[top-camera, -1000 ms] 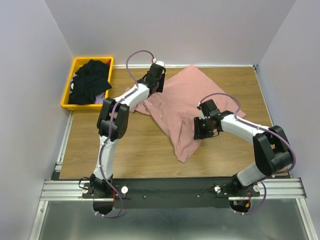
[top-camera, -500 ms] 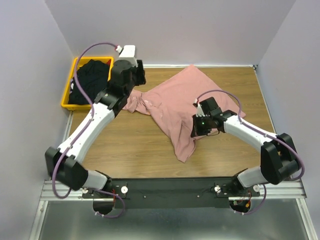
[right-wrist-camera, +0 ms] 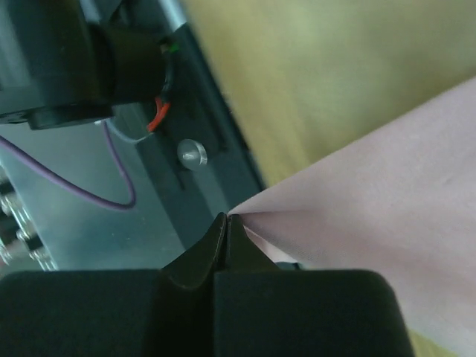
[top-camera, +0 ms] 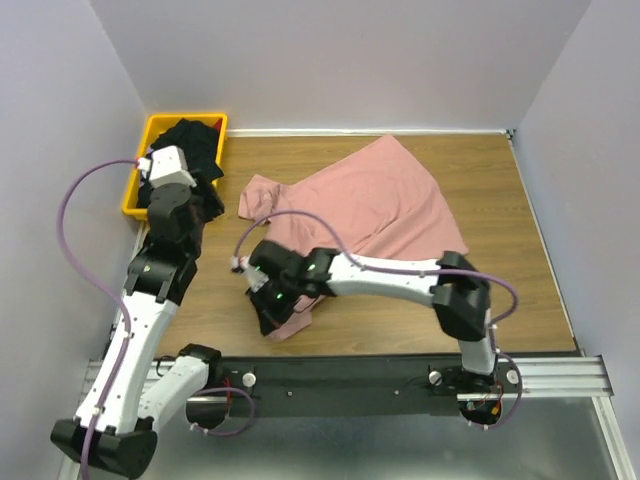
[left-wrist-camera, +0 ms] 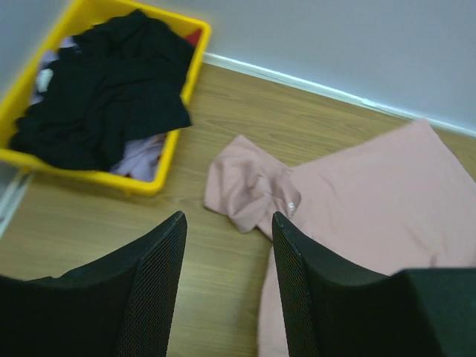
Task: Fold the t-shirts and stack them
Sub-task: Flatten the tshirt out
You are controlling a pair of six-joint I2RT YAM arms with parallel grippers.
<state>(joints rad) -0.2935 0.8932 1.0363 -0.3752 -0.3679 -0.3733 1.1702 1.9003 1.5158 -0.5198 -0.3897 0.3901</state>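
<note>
**Wood table (top-camera: 520, 300): pink tee (top-camera: 375, 205) pinched at its near corner**

Walls close off three sides, and the rail (top-camera: 350, 372) runs along the near edge. The tee lies plain pink face up across the middle, on a diagonal. Its far corner is close to the back wall. Its right corner stops well short of the right edge, with bare wood all down that side. The sleeve (top-camera: 258, 197) is bunched at the left, with a strip of bare wood between it and the bin (top-camera: 130, 205).

The tee's near corner is drawn out toward the rail. The right gripper (top-camera: 270, 305) sits on it, arm reaching across from the right base. The top view can't show the jaw state. The right wrist view does: jaws together on a point of pink cloth. Behind it are the rail, a bolt (right-wrist-camera: 192, 154) and a purple cable (right-wrist-camera: 74, 186), so the grip is near the table edge.

The left gripper (top-camera: 205, 195) hovers high up at the bin's near right corner, fingers (left-wrist-camera: 156, 290) apart, holding nothing.

The bin holds the black tees (top-camera: 185, 145). The left wrist view adds lilac cloth (left-wrist-camera: 141, 160) under them; from above the arm covers it.
</note>
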